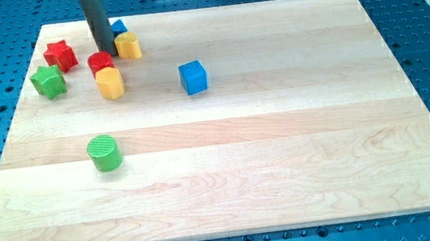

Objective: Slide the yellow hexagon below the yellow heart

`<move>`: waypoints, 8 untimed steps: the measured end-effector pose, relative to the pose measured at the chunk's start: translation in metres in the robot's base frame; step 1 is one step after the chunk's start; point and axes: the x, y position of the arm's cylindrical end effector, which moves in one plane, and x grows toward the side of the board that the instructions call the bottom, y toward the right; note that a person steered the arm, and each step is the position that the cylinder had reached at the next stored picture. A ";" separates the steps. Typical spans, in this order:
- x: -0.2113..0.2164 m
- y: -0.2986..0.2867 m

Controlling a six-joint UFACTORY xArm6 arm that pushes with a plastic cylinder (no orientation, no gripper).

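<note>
The yellow hexagon (pixel 110 82) lies at the upper left of the wooden board, just below a red cylinder (pixel 99 62). The yellow heart (pixel 128 45) lies up and to the right of the hexagon, near the board's top edge. My tip (pixel 108 53) rests on the board between the red cylinder and the yellow heart, close to the heart's left side and above the hexagon. The rod hides part of a small blue block (pixel 119 26) behind it.
A red star (pixel 61 55) and a green star (pixel 48 81) lie left of the hexagon. A blue cube (pixel 193 77) sits to the right. A green cylinder (pixel 105 153) lies lower on the board (pixel 285 169). Blue perforated table surrounds the board.
</note>
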 end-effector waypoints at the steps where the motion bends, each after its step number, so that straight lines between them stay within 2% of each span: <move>1: 0.002 0.025; 2: 0.017 0.068; 3: 0.072 0.058; 4: 0.120 0.003; 5: 0.120 -0.036; 6: 0.126 -0.042; 8: 0.087 -0.037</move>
